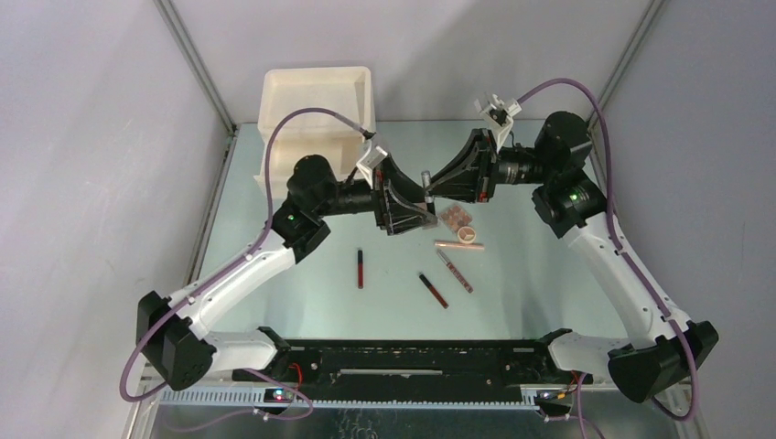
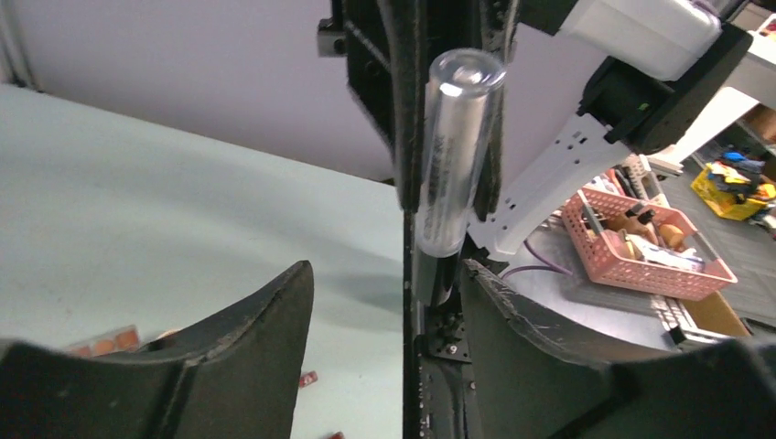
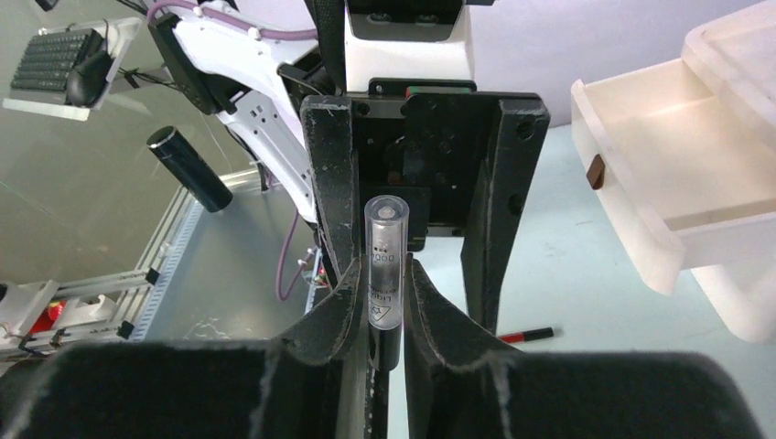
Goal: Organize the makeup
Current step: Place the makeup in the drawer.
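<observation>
A slim tube with a clear cap and black body [image 3: 384,265] stands upright in mid-air between my two grippers, above the table's middle [image 1: 425,179]. My right gripper [image 3: 383,279] is shut on it. My left gripper [image 2: 389,274] is open, its fingers either side of the same tube [image 2: 458,155] without closing on it. On the table lie a pink-brown palette [image 1: 455,217], a round compact [image 1: 468,236], a peach stick [image 1: 458,245], a thin pencil [image 1: 455,272] and two dark-red and black tubes [image 1: 360,268] [image 1: 433,289].
The cream drawer box [image 1: 316,96] stands at the back left with a drawer pulled out [image 3: 677,174]. A pink basket [image 2: 641,242] sits off the table. Grey walls enclose both sides.
</observation>
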### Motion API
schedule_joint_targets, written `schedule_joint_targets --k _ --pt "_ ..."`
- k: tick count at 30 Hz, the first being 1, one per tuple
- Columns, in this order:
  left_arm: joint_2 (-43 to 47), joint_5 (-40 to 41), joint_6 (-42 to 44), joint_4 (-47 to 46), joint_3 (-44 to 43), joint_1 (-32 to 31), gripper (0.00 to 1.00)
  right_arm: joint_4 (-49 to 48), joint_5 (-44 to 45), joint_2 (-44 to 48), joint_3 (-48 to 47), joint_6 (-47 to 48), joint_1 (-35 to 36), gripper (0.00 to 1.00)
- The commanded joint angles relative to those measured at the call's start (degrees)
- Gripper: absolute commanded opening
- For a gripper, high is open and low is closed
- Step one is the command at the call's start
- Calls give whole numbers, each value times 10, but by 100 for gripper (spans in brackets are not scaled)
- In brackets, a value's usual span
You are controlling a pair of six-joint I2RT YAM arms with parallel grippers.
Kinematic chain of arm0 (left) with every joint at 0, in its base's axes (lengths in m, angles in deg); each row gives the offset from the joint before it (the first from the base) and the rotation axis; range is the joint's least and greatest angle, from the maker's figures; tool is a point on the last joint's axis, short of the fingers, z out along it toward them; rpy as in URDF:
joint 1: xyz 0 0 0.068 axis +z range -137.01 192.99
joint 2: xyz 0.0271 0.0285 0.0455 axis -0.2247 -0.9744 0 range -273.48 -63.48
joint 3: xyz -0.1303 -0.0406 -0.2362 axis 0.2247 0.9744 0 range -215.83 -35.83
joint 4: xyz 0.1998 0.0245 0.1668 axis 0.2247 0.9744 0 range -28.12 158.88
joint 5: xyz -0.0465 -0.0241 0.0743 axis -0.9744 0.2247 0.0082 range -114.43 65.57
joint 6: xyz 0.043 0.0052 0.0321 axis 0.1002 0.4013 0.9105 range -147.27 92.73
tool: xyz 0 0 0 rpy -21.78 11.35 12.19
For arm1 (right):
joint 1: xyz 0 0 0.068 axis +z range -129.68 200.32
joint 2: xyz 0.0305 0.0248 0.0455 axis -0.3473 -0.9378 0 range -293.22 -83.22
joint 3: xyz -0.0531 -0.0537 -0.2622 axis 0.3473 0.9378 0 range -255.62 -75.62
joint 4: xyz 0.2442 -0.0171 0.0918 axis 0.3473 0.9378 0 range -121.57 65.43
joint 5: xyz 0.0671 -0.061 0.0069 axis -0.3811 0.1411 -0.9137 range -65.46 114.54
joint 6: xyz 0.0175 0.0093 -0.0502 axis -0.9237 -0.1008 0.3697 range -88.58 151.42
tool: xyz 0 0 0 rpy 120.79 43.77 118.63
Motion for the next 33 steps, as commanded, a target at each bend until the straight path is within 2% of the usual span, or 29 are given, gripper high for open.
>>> schedule_joint_targets --k 1,7,12,13,14,15,16,19,20,22,25,27,29,33 --pt "-10 -33 -60 -82 -37 -12 62 -52 -10 -2 1 -46 4 6" --pt "-12 -49 -68 -103 -34 -19 38 -56 -10 -10 1 -49 6 6" --pt "-2 -48 -53 -108 -25 -19 12 -15 -5 -9 1 -11 7 9" --pt "0 -47 -46 -102 -25 -18 7 0 -5 -8 2 -3 6 14" --pt "3 -45 -35 -88 -27 -16 1 11 -2 -5 2 6 5 29" --pt "6 -42 -18 -68 -31 -14 0 24 4 -1 1 20 3 47" --pt "12 -36 6 -36 -36 -11 0 40 12 6 1 39 0 58" --pt "37 15 149 119 -60 5 0 100 41 31 1 105 -27 96" --pt "49 50 200 179 -67 15 0 125 47 40 1 128 -38 99" --pt "69 121 311 294 -79 40 0 188 60 57 2 200 -63 100" --pt "91 265 495 389 -78 80 0 304 89 70 8 292 -97 100" --pt "93 363 615 401 -59 101 0 348 121 77 27 330 -109 100" --pt "84 423 700 396 -42 138 0 369 144 87 55 355 -115 100" --pt "33 458 781 397 -68 196 0 391 151 102 95 367 -115 100"
